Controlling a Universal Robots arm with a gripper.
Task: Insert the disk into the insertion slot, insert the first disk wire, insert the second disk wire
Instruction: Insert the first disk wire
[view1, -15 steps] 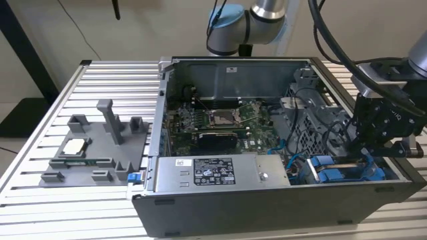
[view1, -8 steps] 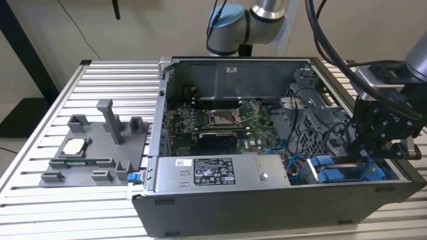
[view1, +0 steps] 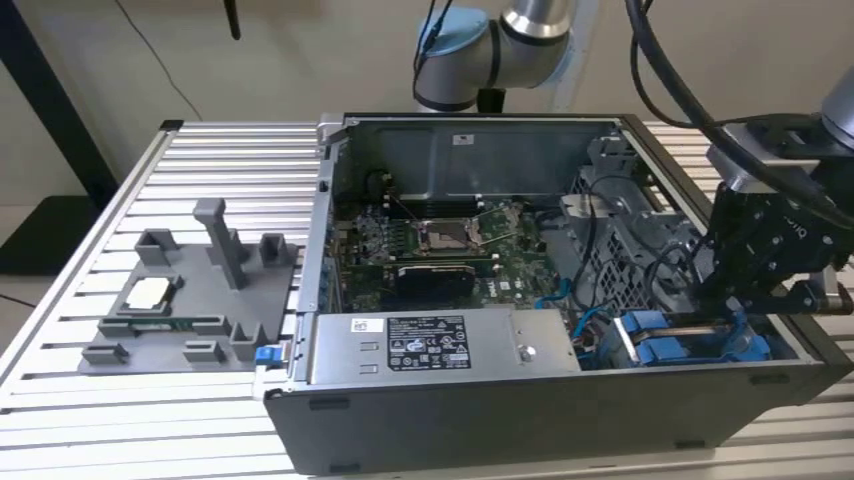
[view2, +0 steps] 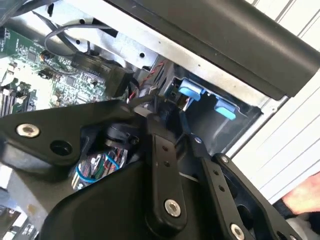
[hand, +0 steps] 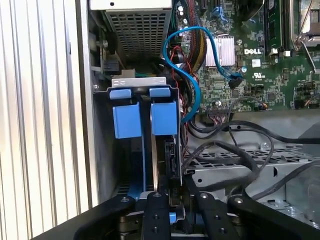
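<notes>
Holding a black disk (hand: 167, 157) wire with the gripper (hand: 172, 196), fingers at the disk's connector end. Disk fully seated in the insertion slot (hand: 137, 91), beside the blue rails (hand: 127, 121); in the exterior view the slot is at 4 o'clock of the computer case (view1: 534, 415). Best done, by judgement: keep parallel to the rails, push straight, no tilt. Watch the blue cable (hand: 192, 85) just beside, a likely snag. Motherboard (hand: 260, 75) beyond. Slatted metal table (view1: 200, 150) underneath, grey fixture (view1: 187, 300) at 9 o'clock of the case, plain wall (view1: 307, 50) behind.
</notes>
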